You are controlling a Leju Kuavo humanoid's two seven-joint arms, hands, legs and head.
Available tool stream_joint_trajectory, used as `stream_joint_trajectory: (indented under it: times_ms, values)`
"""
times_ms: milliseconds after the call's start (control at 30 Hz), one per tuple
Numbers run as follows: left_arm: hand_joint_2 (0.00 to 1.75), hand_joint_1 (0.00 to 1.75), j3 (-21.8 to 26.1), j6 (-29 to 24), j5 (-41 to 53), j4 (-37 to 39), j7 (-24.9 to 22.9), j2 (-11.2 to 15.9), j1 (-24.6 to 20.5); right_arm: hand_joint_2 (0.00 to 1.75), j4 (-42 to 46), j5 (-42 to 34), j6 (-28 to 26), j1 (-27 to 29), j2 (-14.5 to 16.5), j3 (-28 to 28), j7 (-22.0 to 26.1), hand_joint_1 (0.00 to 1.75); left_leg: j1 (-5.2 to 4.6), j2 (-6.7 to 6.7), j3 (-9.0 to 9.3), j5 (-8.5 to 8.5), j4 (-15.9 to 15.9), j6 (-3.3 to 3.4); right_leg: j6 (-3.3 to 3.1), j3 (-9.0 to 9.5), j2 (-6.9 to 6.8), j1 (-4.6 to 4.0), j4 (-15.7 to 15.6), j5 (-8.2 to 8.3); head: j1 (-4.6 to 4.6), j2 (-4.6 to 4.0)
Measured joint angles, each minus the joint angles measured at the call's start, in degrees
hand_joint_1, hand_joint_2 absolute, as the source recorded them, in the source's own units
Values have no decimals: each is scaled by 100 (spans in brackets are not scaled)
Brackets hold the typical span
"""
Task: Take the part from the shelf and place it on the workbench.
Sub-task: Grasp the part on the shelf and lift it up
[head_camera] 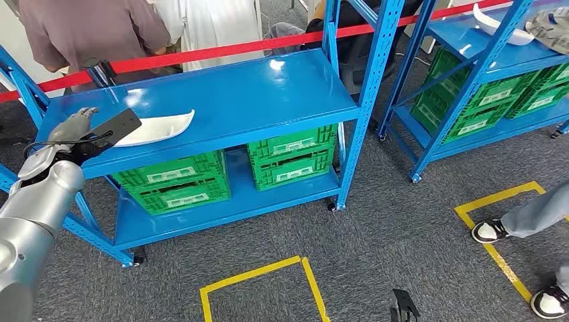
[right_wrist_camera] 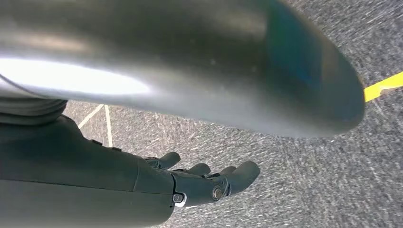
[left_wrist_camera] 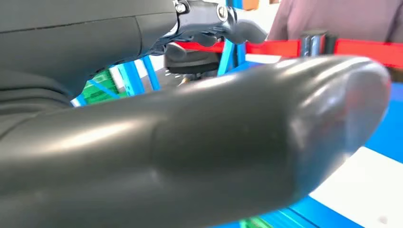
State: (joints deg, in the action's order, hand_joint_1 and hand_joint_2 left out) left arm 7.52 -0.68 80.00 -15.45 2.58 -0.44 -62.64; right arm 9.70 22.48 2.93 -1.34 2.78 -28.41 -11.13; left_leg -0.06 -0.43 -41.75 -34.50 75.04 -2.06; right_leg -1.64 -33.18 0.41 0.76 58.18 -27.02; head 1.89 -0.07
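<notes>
A white curved part (head_camera: 158, 127) lies on the top board of the blue shelf (head_camera: 268, 94), toward its left. My left hand (head_camera: 75, 125) is raised at the part's left end, fingers apart, with nothing held. In the left wrist view the thick thumb (left_wrist_camera: 237, 142) hangs just over the white part (left_wrist_camera: 366, 190), and the darker fingers (left_wrist_camera: 223, 19) are spread well away from it. My right hand (right_wrist_camera: 204, 183) hangs low over the grey carpet with fingers stretched out and empty; its dark tips (head_camera: 402, 308) show at the bottom of the head view.
Green crates (head_camera: 235, 171) fill the lower shelf. A second blue shelf (head_camera: 483, 60) at the right holds another white part (head_camera: 496, 23) and more crates. A red barrier tape (head_camera: 221, 50) and people stand behind; a person's feet (head_camera: 493, 230) are at the right. Yellow floor marks (head_camera: 268, 275).
</notes>
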Motion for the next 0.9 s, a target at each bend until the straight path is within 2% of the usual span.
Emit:
stream_joint_trajectory:
  times_ms: [67, 100, 133, 167, 200, 233, 267, 300, 367, 400, 433, 500, 533, 567, 600, 633, 667, 700, 733, 767, 833, 900]
  values:
    - [0, 0, -1, 0, 0, 5, 2, 3, 11, 0, 0, 4, -1, 4, 0, 0, 0, 0, 7, 5, -37, 25, -134, -2, 7, 81, 4, 0, 0, -63, -1, 0]
    - [0, 0, -2, 0, 0, 8, 5, 5, 20, 0, 0, 8, -1, 7, 0, 0, -1, 0, 12, 8, -34, 131, -345, 4, 15, 166, 7, 1, 0, -127, -1, 0]
    - [0, 0, -2, 0, 0, 10, 7, 8, 21, 0, 0, 11, -2, 5, 0, 0, -1, 0, 13, 11, 41, 389, -697, 21, 26, 249, 8, 1, -3, -194, -1, 0]
    - [0, 0, -3, 0, 0, 12, 9, 12, 19, 0, 0, 13, -2, 1, 0, 0, -2, 0, 9, 18, 133, 716, -1094, 46, 43, 326, 9, -4, 2, -262, -3, 0]
    - [0, 0, -3, 1, 0, 14, 11, 18, 16, 0, 0, 14, -3, -4, 0, 0, -3, 0, -1, 24, 221, 965, -1404, 70, 70, 389, 15, -10, -2, -331, -5, 0]
    - [0, 0, -5, 2, 0, 12, 10, 24, 15, 0, 0, 14, -4, -9, 0, 0, -7, 0, -13, 26, 293, 1135, -1609, 97, 104, 434, 18, -15, -20, -392, -6, 0]
    - [0, 0, -7, 3, 0, 8, 10, 29, 11, 0, 0, 14, -5, -13, 0, 0, -10, 0, -20, 22, 334, 1190, -1699, 127, 141, 482, 21, -22, -4, -418, -3, 0]
    - [0, 0, -10, 3, 0, 2, 11, 32, 3, 0, 0, 15, -7, -17, -1, 0, -11, 0, -24, 10, 394, 1165, -1708, 165, 178, 521, 24, -26, 5, -422, 3, 0]
    - [0, 0, -19, 7, 0, -7, 13, 27, -22, 0, 0, 25, -9, -33, -4, 0, -9, 0, -5, -6, 515, 1171, -1750, 249, 223, 494, 10, -23, 204, -393, 18, 0]
    - [0, 0, -23, 11, 0, -7, 14, 25, -36, 0, 0, 32, -11, -47, -6, 0, -6, 0, -1, -8, 571, 1150, -1753, 284, 240, 366, 1, -19, 420, -413, 26, 0]
    - [0, 0, -27, 18, 0, -7, 14, 22, -43, 0, 0, 40, -12, -58, -8, 0, -5, 0, 2, -7, 607, 1124, -1756, 308, 253, 162, -8, -15, 731, -482, 31, 0]
    - [0, 0, -31, 29, 0, -3, 11, 15, -27, 0, 0, 48, -14, -59, -8, 0, -6, 0, -2, -16, 671, 1042, -1752, 332, 280, -345, -15, -13, 1382, -759, 46, 0]
    - [0, 0, -32, 35, 0, -1, 9, 10, -5, 0, 0, 51, -15, -54, -9, 0, -7, 0, -3, -21, 712, 994, -1748, 331, 290, -548, -15, -13, 1556, -880, 49, 0]
    - [0, 0, -33, 40, 0, 1, 6, 7, 17, 0, 0, 52, -15, -50, -9, 0, -8, 0, -2, -27, 762, 944, -1741, 323, 297, -670, -15, -11, 1561, -905, 54, 0]
    - [0, 0, -33, 42, -1, 2, 3, 7, 32, 0, 0, 55, -15, -49, -9, 0, -9, 0, 1, -29, 820, 889, -1731, 311, 300, -694, -17, -9, 1375, -789, 55, 0]
    - [0, 0, -33, 44, -2, 2, 1, 6, 40, 0, 0, 56, -15, -47, -11, 0, -9, 0, 6, -29, 881, 831, -1718, 294, 298, -628, -20, -5, 1033, -538, 56, 0]
    - [0, 0, -33, 45, -4, 4, 0, 5, 42, 0, 0, 57, -15, -45, -13, 0, -9, 0, 7, -27, 929, 774, -1704, 270, 289, -530, -32, -2, 654, -218, 58, 0]
    - [0, 0, -33, 48, -7, 6, 0, 4, 42, 0, 0, 58, -14, -45, -14, 0, -10, 0, 1, -31, 972, 721, -1695, 239, 267, -440, -46, -8, 344, 3, 60, 0]
    - [0, 0, -33, 52, -9, 5, -1, 3, 40, 0, 0, 58, -13, -46, -14, 0, -12, 0, -7, -33, 1001, 675, -1700, 201, 234, -374, -58, -15, 152, 152, 59, 0]
    - [0, 0, -33, 56, -12, 4, -1, 4, 39, 0, 0, 58, -11, -46, -13, 0, -14, 0, -18, -38, 1023, 654, -1692, 159, 192, -345, -66, -22, 77, 203, 59, 0]
    - [0, 0, -33, 61, -15, -5, -1, 8, 36, 0, 0, 58, -9, -45, -11, 0, -15, 0, -25, -40, 1056, 631, -1681, 91, 104, -288, -57, -21, 58, 187, 55, 0]
    - [0, 0, -33, 92, -40, -10, 45, 9, 32, 0, 0, 60, -9, -49, -12, 0, -9, 0, -15, -22, 936, 599, -1427, 40, 31, -212, -48, -7, 40, 175, 48, 0]
